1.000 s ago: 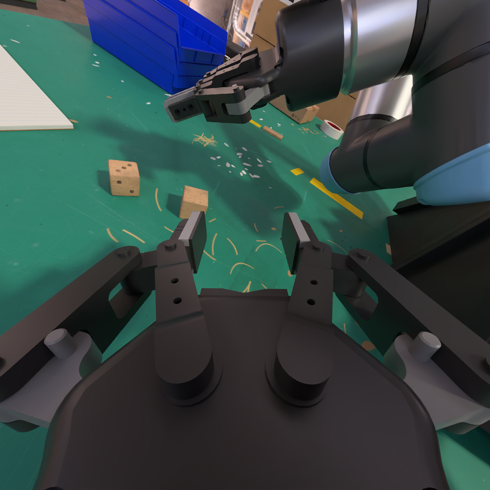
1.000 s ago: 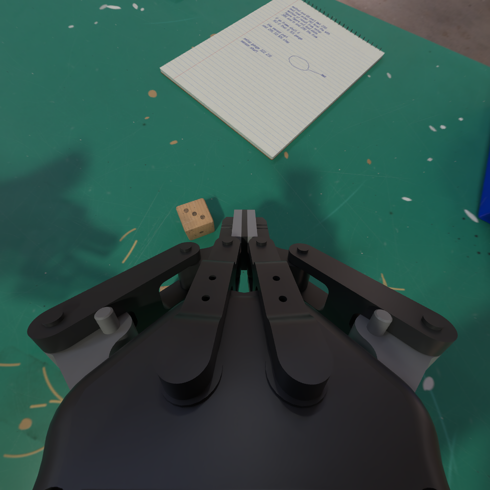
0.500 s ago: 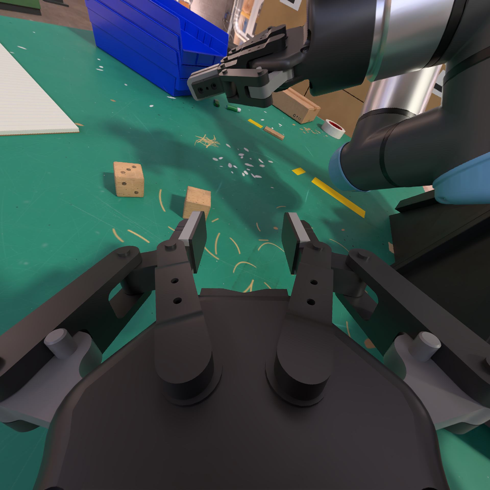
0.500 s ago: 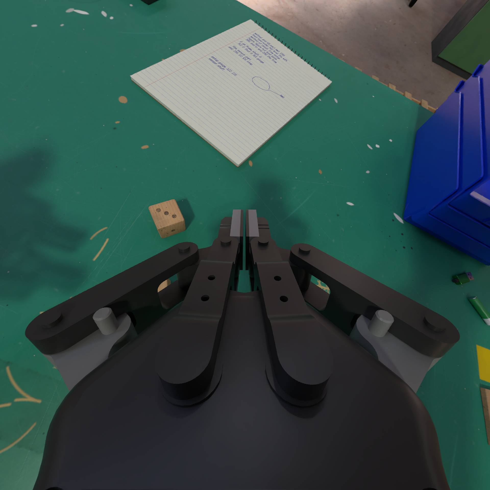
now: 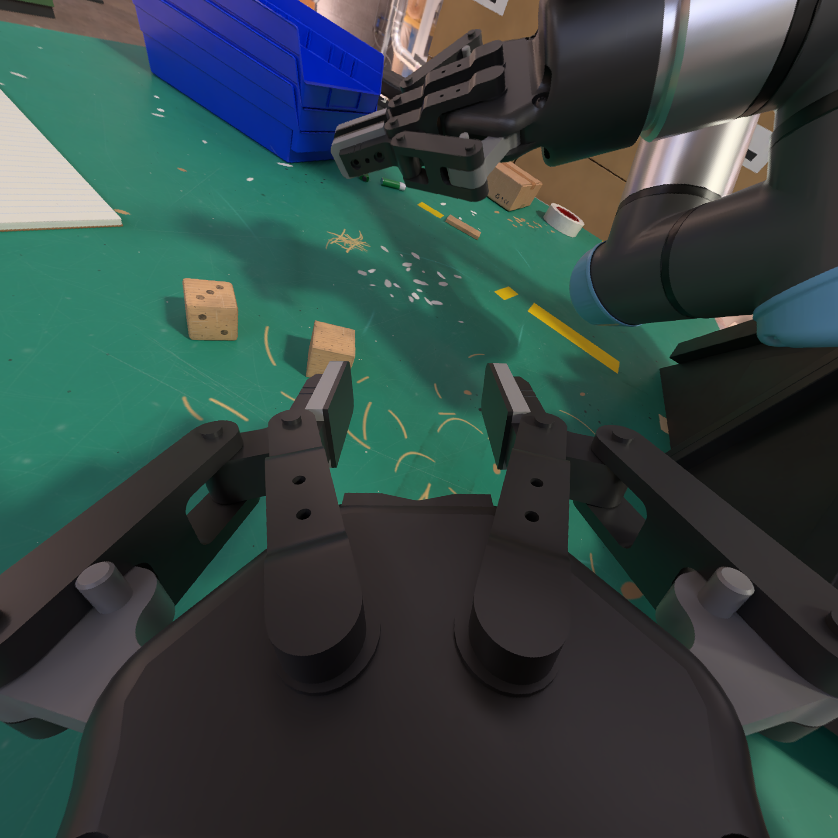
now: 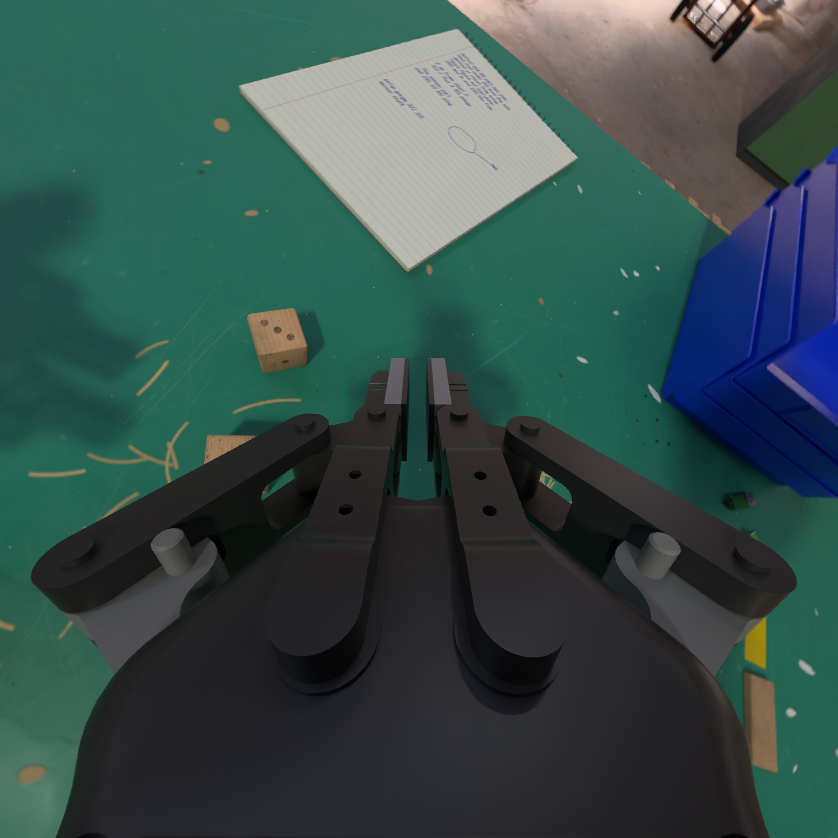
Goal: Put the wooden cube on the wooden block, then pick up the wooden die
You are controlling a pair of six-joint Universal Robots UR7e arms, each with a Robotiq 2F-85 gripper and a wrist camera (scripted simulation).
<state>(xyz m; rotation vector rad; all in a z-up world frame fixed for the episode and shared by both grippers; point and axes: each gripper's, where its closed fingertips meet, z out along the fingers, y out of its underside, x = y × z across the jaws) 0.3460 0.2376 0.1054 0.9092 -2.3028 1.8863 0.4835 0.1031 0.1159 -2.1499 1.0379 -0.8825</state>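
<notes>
The wooden die (image 5: 210, 309) sits on the green mat, also in the right wrist view (image 6: 277, 339). The plain wooden cube (image 5: 331, 347) sits just beyond my left fingertip; in the right wrist view only its corner (image 6: 224, 446) shows behind the linkage. A small flat wooden block (image 5: 462, 226) lies farther back, also in the right wrist view (image 6: 759, 721). My left gripper (image 5: 417, 394) is open and empty, low over the mat, right of the cube. My right gripper (image 6: 418, 381) hangs high over the mat, empty, fingers parted by a narrow gap; it also shows in the left wrist view (image 5: 362, 154).
Stacked blue bins (image 5: 272, 77) stand at the back, also in the right wrist view (image 6: 771, 362). A lined notepad (image 6: 408, 145) lies beyond the die. A cardboard box (image 5: 514, 190), tape roll (image 5: 564, 219) and green marker (image 5: 392, 183) lie far back. A black box (image 5: 748, 408) is on the right.
My right gripper has risen and swung away from the die toward the blue bins, and its fingers have parted slightly. My left gripper stays open, almost in place.
</notes>
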